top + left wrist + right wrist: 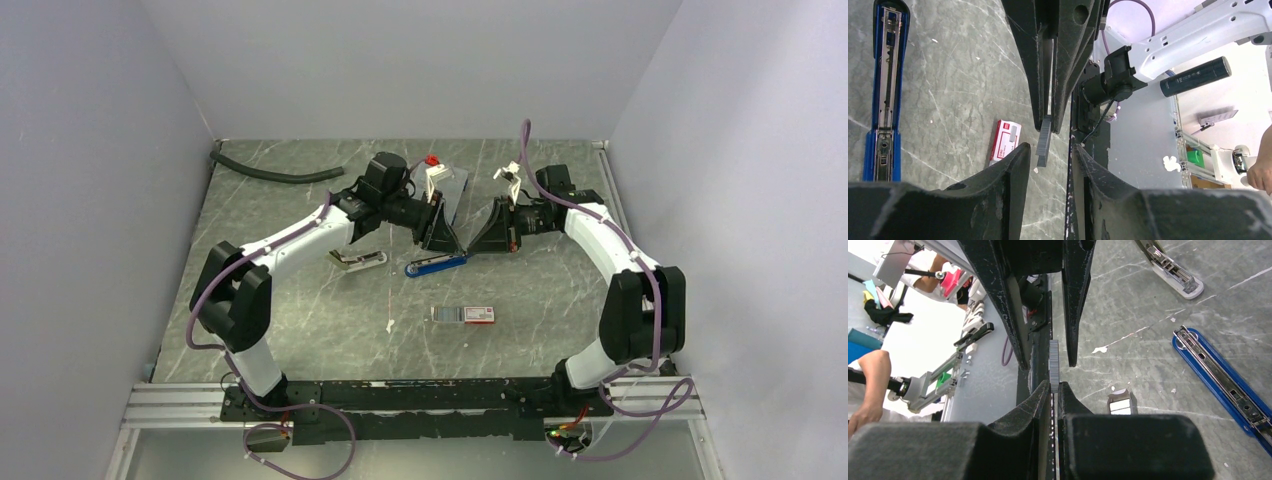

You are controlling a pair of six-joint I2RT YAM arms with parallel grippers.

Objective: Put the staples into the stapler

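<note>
One strip of staples [1053,360] juts from the right claw [1053,386].

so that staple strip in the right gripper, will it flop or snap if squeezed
Probably stiff: the strip of staples juts straight from the shut right gripper without sagging. Thin and ribbed, it might snap if the open left gripper presses it sideways. Thin metal, so it may slip.
</note>
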